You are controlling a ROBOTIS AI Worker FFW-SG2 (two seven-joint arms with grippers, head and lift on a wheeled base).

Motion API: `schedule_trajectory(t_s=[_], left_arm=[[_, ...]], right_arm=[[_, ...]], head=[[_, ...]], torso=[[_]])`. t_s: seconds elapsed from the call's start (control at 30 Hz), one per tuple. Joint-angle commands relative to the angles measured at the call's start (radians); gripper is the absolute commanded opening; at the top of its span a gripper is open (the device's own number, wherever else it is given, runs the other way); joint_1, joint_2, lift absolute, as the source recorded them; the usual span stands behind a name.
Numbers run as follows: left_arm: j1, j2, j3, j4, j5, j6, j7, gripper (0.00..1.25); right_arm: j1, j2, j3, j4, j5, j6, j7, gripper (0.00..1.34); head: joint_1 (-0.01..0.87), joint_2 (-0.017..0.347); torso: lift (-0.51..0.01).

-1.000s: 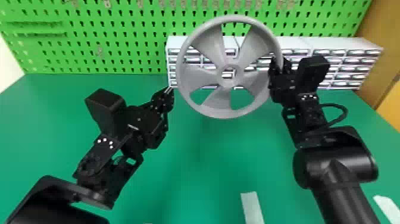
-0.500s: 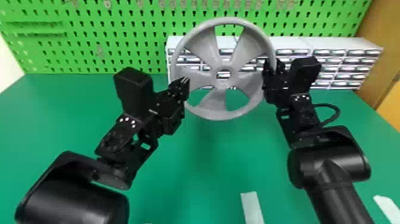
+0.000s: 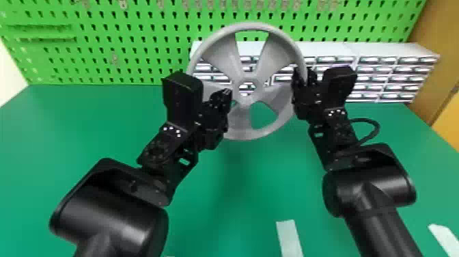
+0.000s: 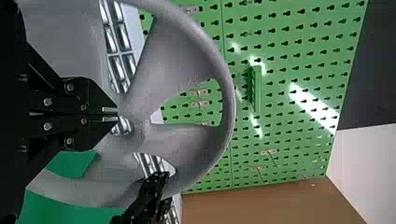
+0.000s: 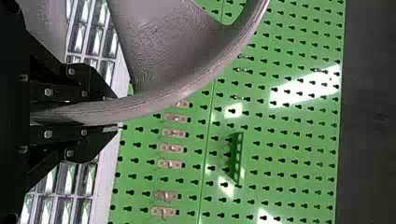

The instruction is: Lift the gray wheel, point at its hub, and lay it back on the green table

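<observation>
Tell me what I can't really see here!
- Left wrist view: whether the left gripper touches the hub; the angle hides it.
- Head view: some of the wheel, behind that gripper.
- Head view: the middle white strip, cut off by the bottom edge.
- Right wrist view: more wheel, past the top edge.

The gray wheel (image 3: 246,101) looks like matt plastic, its rim finely ridged and slightly rough. Under it, the green worktop (image 3: 259,177) is smooth with a dull sheen. Past the back edge, the perforated panel (image 3: 136,70) is glossy, throwing back glare, and plastic-looking drawers (image 3: 368,79) shine. The left arm's rounded shell (image 3: 116,212) is smooth, glossy black.
</observation>
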Motion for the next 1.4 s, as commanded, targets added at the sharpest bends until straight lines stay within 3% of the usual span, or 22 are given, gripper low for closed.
schedule_trajectory(t_s=[0.0,0.53,0.8,1.37], left_arm=[[-0.028,0.0,-0.026,0.036,0.009,-0.001,0.005,0.02],[-0.077,0.001,-0.069,0.12,0.003,-0.042,0.054,0.02],[-0.076,0.001,-0.073,0.135,-0.006,-0.053,0.1,0.02],[-0.074,0.0,-0.075,0.142,-0.009,-0.067,0.114,0.02]], right_arm=[[-0.004,0.0,0.014,0.007,-0.002,-0.003,0.0,0.2],[-0.011,0.0,0.043,0.016,-0.009,-0.017,0.0,0.2],[-0.01,0.0,0.043,0.016,-0.009,-0.031,0.0,0.2],[-0.005,0.0,0.048,0.016,-0.009,-0.035,0.0,0.2]], head=[[0.692,0.048],[0.692,0.048],[0.692,0.048],[0.692,0.048]], torso=[[-0.093],[-0.093],[-0.093],[-0.093]])
